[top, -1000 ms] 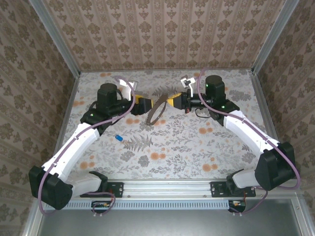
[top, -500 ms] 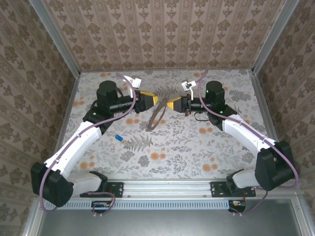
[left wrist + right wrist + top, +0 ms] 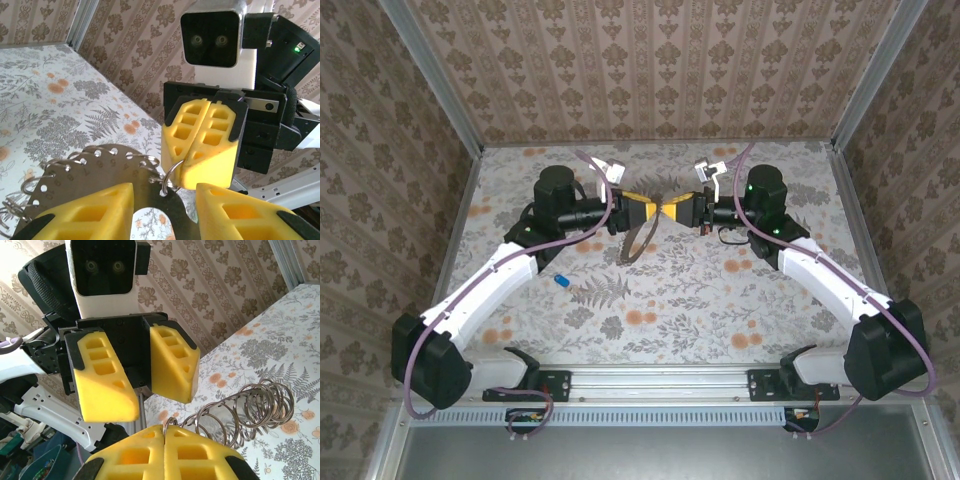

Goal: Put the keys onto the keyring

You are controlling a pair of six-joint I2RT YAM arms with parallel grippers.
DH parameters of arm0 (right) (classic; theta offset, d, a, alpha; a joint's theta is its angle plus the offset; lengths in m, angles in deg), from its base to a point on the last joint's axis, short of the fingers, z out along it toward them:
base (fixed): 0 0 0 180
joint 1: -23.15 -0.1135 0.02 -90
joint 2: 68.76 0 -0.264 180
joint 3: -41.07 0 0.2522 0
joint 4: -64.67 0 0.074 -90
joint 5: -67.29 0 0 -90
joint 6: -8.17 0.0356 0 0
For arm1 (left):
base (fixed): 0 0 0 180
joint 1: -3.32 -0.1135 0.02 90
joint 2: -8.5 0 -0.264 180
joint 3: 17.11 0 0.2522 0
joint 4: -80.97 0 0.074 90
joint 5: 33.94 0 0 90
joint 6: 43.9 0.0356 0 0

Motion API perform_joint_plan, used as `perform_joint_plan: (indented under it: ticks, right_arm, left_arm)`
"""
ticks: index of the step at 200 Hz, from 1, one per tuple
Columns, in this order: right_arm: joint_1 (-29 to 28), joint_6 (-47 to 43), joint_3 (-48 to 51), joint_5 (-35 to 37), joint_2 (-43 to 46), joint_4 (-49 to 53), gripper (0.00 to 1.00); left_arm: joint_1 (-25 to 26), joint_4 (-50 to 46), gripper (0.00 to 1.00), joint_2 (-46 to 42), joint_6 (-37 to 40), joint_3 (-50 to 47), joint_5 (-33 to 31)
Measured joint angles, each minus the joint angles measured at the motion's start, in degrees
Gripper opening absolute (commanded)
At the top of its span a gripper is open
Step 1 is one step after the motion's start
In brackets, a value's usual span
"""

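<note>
The keyring [image 3: 638, 238], a brown metal strap loop carrying several split rings, hangs above the table between my two grippers. My right gripper [image 3: 674, 210] is shut on a small ring [image 3: 168, 172] at the strap's top, and this ring pokes from the pad seam [image 3: 169, 421]. My left gripper [image 3: 653, 207] faces it, with the strap [image 3: 100, 170] lying between its yellow fingers [image 3: 85, 215], which are still open. The blue-headed key [image 3: 561, 281] lies on the table, left of and nearer than the grippers, apart from both.
Patterned walls close the table [image 3: 720, 300] on three sides, with metal posts [image 3: 860, 90] at the back corners. A row of split rings [image 3: 250, 407] trails along the strap. Purple cables [image 3: 610, 200] loop over both wrists.
My left gripper has moved right to meet the right one, and its jaws have narrowed around the strap. The right wrist barely shifted. The key has not moved.
</note>
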Motion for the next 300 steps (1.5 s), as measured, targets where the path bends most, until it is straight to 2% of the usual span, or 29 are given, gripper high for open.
perform_joint_plan:
  ticks: [165, 179, 205, 242, 259, 270, 300]
  right_arm:
    - [-1.11, 1.55, 0.52, 0.02, 1.55, -2.34, 0.00]
    - [-1.11, 1.57, 0.55, 0.02, 1.62, -2.60, 0.00]
    - [-1.11, 2.21, 0.63, 0.00, 1.92, -3.26, 0.00]
    - [-1.07, 2.60, 0.83, -0.02, 2.47, -3.41, 0.00]
    - [-1.01, 2.64, 0.83, -0.02, 2.47, -3.41, 0.00]
    - [-0.83, 2.67, 0.85, -0.02, 2.47, -3.41, 0.00]
    - [-0.68, 2.80, 0.85, 0.00, 2.47, -3.39, 0.00]
  left_arm:
    - [1.97, 6.58, 0.34, 0.00, -3.32, -2.32, 0.87]
    - [2.01, 7.23, 0.32, 0.02, -3.72, -2.34, 0.98]
    - [2.10, 8.98, 0.22, 0.13, -4.70, -2.34, 1.27]
    - [2.40, 10.29, 0.16, 0.35, -5.03, -2.34, 1.42]
    - [2.40, 10.49, 0.09, 0.44, -4.94, -2.34, 1.46]
    - [2.40, 10.69, 0.00, 0.44, -5.07, -2.34, 1.46]
    - [2.51, 10.93, 0.00, 0.44, -4.31, -2.38, 1.38]
